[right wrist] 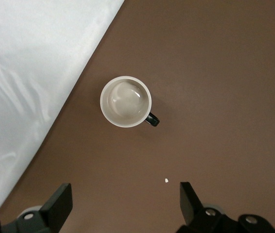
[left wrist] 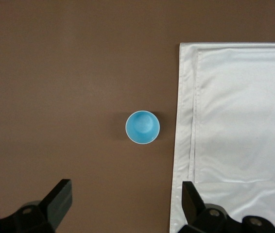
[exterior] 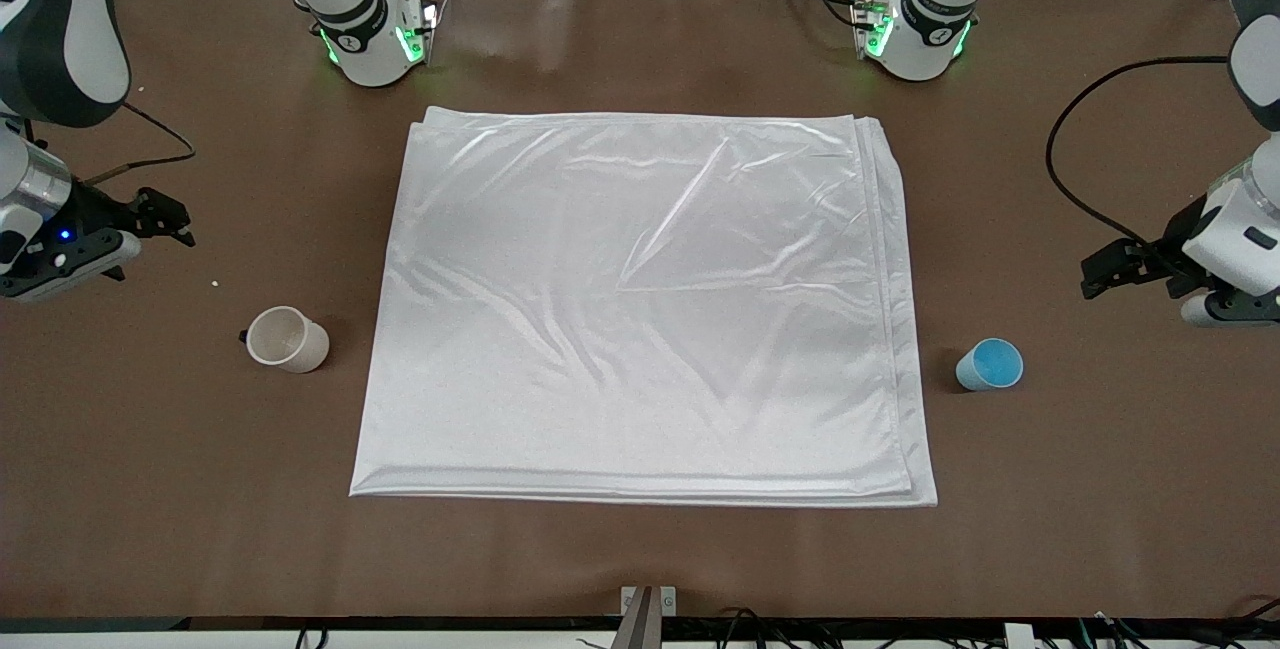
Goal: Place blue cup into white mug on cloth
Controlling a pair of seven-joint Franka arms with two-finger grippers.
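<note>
The cloth (exterior: 640, 309) lies flat in the middle of the brown table. The blue cup (exterior: 990, 365) stands upright on bare table beside the cloth, toward the left arm's end; it also shows in the left wrist view (left wrist: 143, 127). The white mug (exterior: 287, 339) stands upright and empty on bare table beside the cloth, toward the right arm's end; the right wrist view shows it too (right wrist: 126, 101), with its black handle. My left gripper (exterior: 1105, 274) (left wrist: 126, 204) hangs open and empty over bare table near the cup. My right gripper (exterior: 165, 219) (right wrist: 126, 204) hangs open and empty over bare table near the mug.
The arms' bases (exterior: 370, 39) (exterior: 915, 34) stand at the table's edge farthest from the front camera. A black cable (exterior: 1070, 179) loops over the table at the left arm's end. A small white crumb (exterior: 214, 282) lies near the mug. The cloth's edge shows in both wrist views (left wrist: 239, 136) (right wrist: 30, 73).
</note>
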